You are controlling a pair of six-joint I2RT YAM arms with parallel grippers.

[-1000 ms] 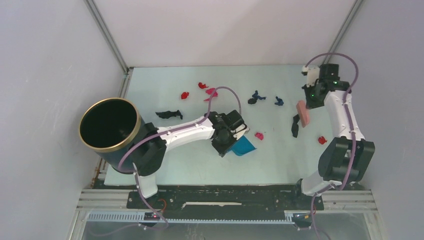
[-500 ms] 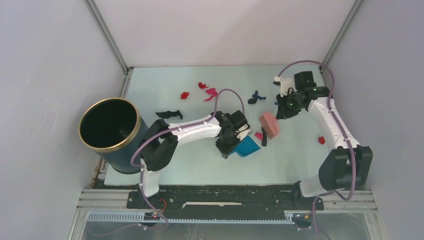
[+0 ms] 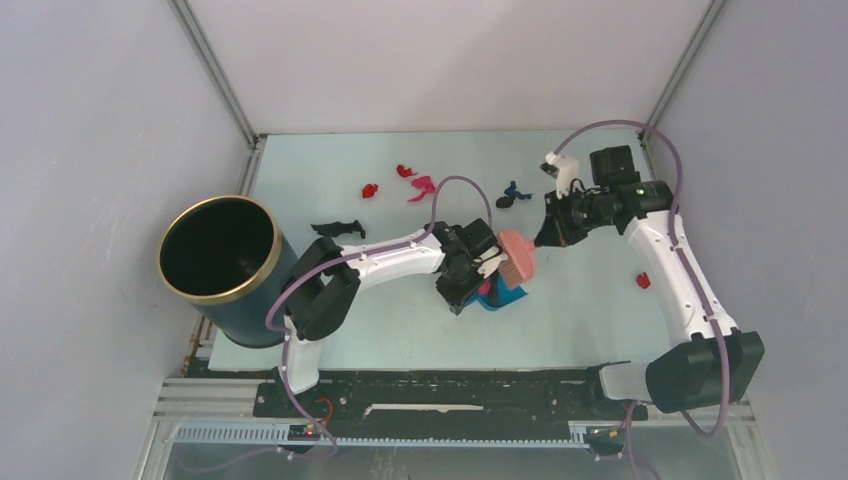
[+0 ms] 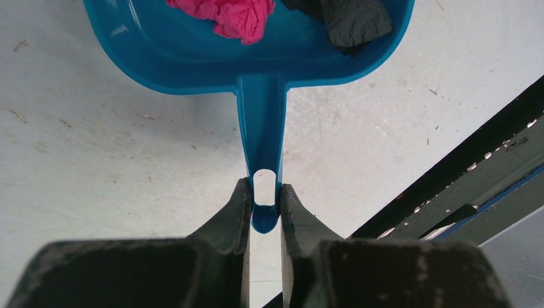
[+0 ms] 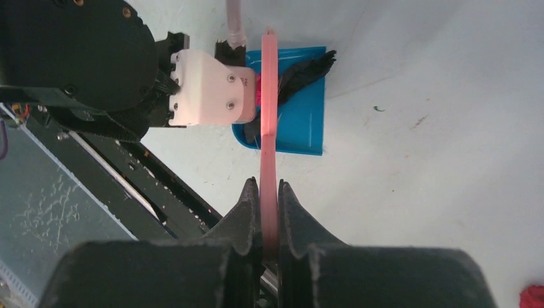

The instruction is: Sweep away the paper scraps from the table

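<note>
My left gripper (image 4: 264, 192) is shut on the handle of the blue dustpan (image 4: 256, 58), which lies on the pale green table (image 3: 330, 190) near the middle (image 3: 500, 296). A magenta scrap (image 4: 224, 14) and a black scrap (image 4: 349, 19) lie in the pan. My right gripper (image 5: 268, 192) is shut on the pink hand brush (image 5: 268, 128), whose head (image 3: 517, 256) is over the pan. Loose scraps lie on the table: red ones (image 3: 370, 189), (image 3: 405, 171), (image 3: 642, 280), a magenta one (image 3: 422, 186), dark blue ones (image 3: 510, 193) and a black one (image 3: 338, 229).
A tall dark bin with a gold rim (image 3: 220, 260) stands at the table's left front corner. Grey-white walls bound the table on three sides. A black rail (image 3: 450, 385) runs along the front edge.
My right arm has swung the brush leftward to the dustpan. The magenta and black scraps that lay by the pan are now in it. The left gripper and pan shifted slightly right.
</note>
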